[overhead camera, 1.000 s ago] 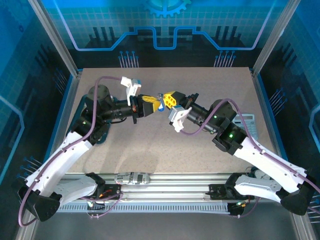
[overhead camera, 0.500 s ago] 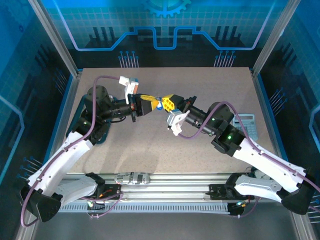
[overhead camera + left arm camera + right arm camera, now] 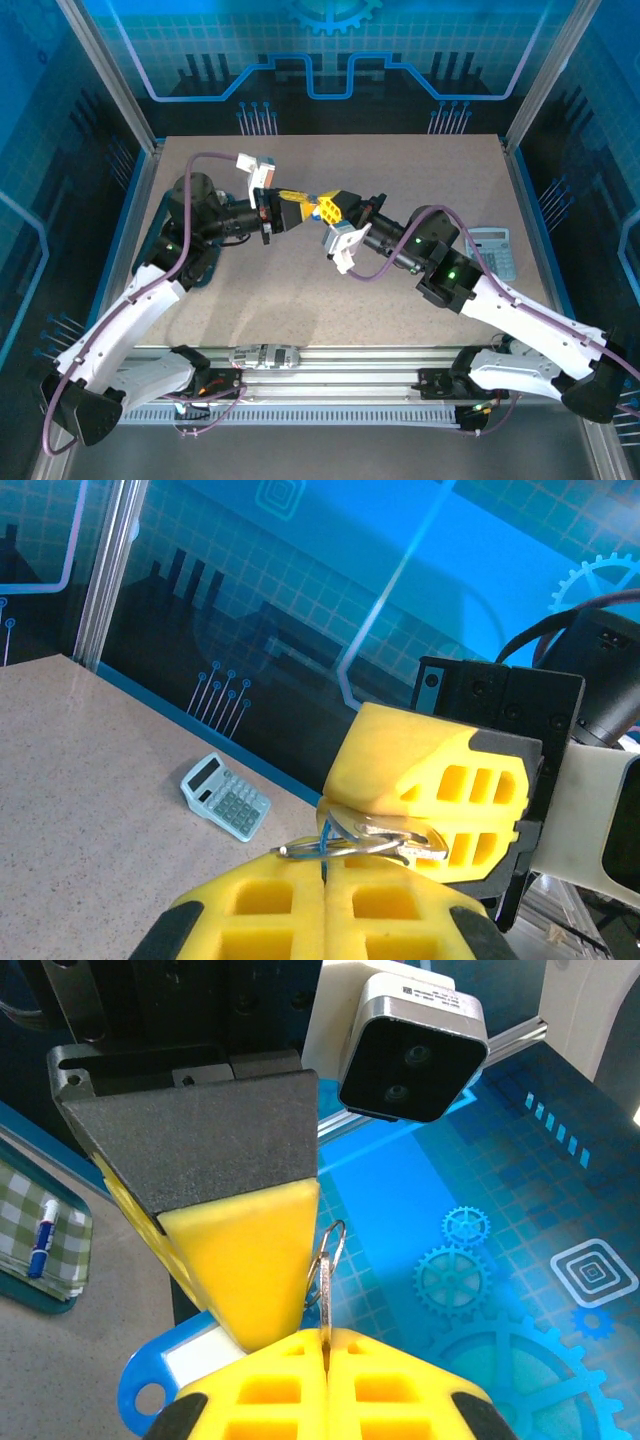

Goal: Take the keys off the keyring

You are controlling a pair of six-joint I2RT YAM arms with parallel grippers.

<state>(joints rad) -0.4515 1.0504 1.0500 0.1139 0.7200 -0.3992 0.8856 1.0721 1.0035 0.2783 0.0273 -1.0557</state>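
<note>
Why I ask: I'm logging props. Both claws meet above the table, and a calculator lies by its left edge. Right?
Not quite: the top external view shows the calculator by the right edge of the table. The left claw and right claw do meet above it.

The left gripper (image 3: 325, 872) fills the bottom edge, its two yellow fingers pressed together with only a thin seam between them. From that seam a keyring (image 3: 352, 844) of thin grey wire lies nearly flat across the fingertips. Its far end is tucked against the yellow pad of the right gripper (image 3: 425, 785), which faces the camera in front of its black mount. To the left, well apart from both, a pale blue calculator (image 3: 225, 797) lies on the speckled beige table (image 3: 80, 780) near a dark blue patterned wall (image 3: 300, 590).
</note>
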